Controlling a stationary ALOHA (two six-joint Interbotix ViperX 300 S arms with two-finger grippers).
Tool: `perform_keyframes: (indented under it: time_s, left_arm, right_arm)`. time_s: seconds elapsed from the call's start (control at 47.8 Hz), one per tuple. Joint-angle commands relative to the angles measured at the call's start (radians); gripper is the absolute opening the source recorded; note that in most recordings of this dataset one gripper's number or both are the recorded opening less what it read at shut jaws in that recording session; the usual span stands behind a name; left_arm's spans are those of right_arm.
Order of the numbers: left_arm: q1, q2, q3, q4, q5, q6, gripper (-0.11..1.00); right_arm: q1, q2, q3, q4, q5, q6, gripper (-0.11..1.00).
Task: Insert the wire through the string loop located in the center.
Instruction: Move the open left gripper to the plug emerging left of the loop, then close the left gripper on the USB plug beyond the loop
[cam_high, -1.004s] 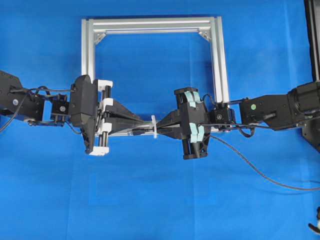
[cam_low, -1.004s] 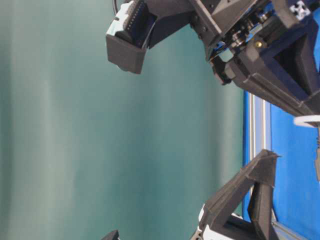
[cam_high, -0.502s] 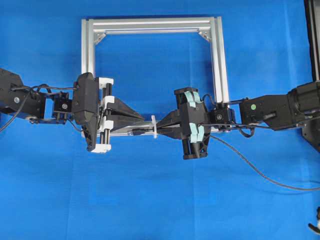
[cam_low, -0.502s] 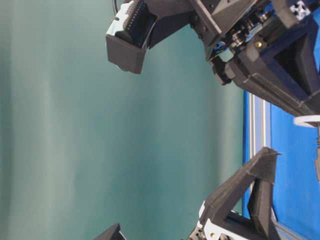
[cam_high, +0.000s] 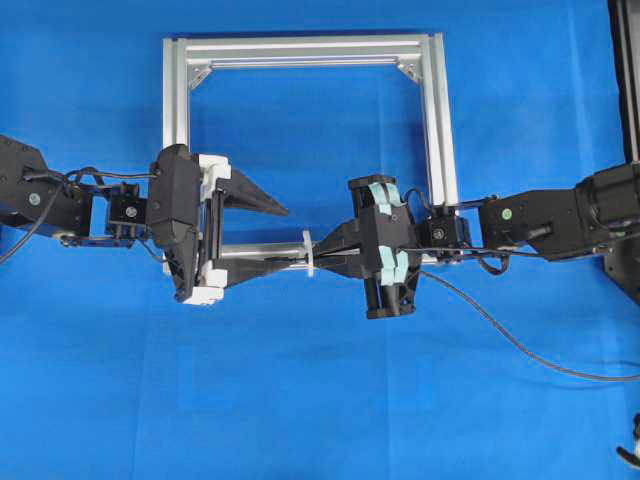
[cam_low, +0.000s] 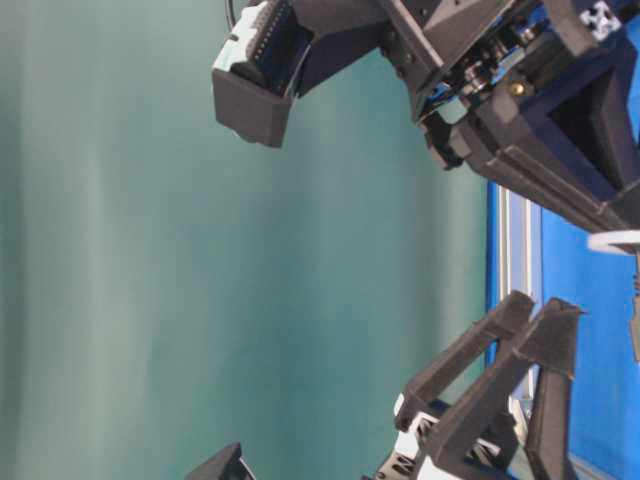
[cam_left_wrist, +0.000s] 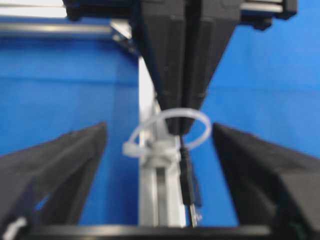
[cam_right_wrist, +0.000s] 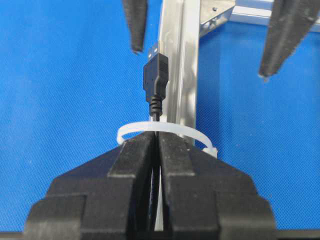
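Wire (cam_right_wrist: 154, 90), long thin black cable w/ metal-tipped plug: passed thru small white string loop (cam_right_wrist: 165, 132) on silver alu. frame bar (cam_right_wrist: 179, 65). Clamped by right gripper (cam_right_wrist: 156, 145) behind loop, for feeding. Left gripper (cam_high: 268, 240) jaws spread apart, plug between, ungripped.

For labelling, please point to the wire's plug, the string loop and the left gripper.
wire (cam_right_wrist: 155, 80): right wrist view, on the plug body.
string loop (cam_right_wrist: 172, 130): right wrist view, on its white band.
left gripper (cam_high: 268, 238): overhead view, between the open fingertips.

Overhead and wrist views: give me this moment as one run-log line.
wire: plug through string loop | right gripper: shut on wire | left gripper: open, straddling plug, holding nothing | frame bar: under loop
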Motion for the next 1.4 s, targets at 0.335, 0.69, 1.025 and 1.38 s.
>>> perform_keyframes:
  time_s: [0.335, 0.69, 1.025, 1.38]
  left_arm:
    - [-0.003, -0.018, -0.015, 0.006, -0.005, -0.005, 0.89]
    - [-0.012, 0.006, -0.026, 0.005, 0.018, -0.005, 0.89]
    - [-0.025, 0.077, -0.037, 0.005, 0.018, -0.009, 0.89]
    - [-0.029, 0.097, -0.044, 0.006, 0.017, -0.009, 0.88]
  right_arm:
    - [0.002, -0.014, -0.009, 0.002, -0.008, 0.0, -0.02]
    - [0.002, -0.015, -0.009, 0.002, -0.008, 0.0, -0.02]
    - [0.002, -0.014, -0.011, 0.002, -0.009, 0.0, -0.02]
    - [0.002, -0.014, -0.009, 0.002, -0.008, 0.0, -0.02]
